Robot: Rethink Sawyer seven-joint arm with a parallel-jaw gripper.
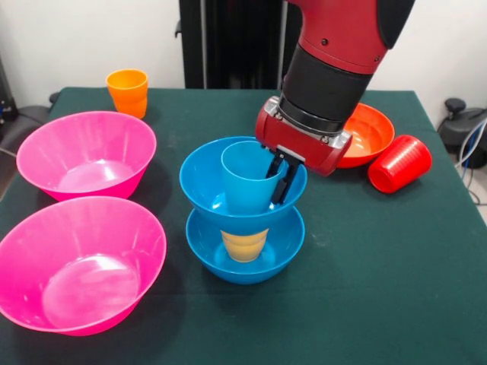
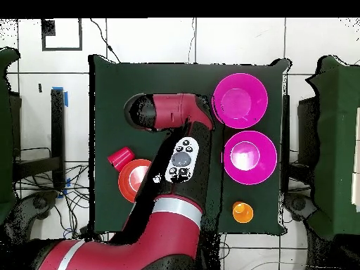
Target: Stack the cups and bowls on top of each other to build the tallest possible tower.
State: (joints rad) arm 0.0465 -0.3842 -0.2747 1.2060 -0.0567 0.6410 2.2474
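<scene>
Dark green table [image 1: 380, 266] carries it all. My end effector [image 1: 280, 176] is clamped on the rim of the light blue cup [image 1: 247, 186], one finger inside, one outside, seating it in the upper blue bowl [image 1: 204, 190]. That bowl rides on a yellow cup [image 1: 244, 244] in the lower blue bowl [image 1: 243, 266]: alternating for height. Two pink bowls [image 1: 84, 152], orange cup [image 1: 127, 91], red cup [image 1: 399, 163] on its side and orange-red bowl [image 1: 369, 133] remain unstacked.

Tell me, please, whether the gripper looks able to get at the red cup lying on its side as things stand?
Probably yes. The red cup lies in the open beside the orange-red bowl with nothing over it, though the gripper is now at the light blue cup on the tower.
</scene>
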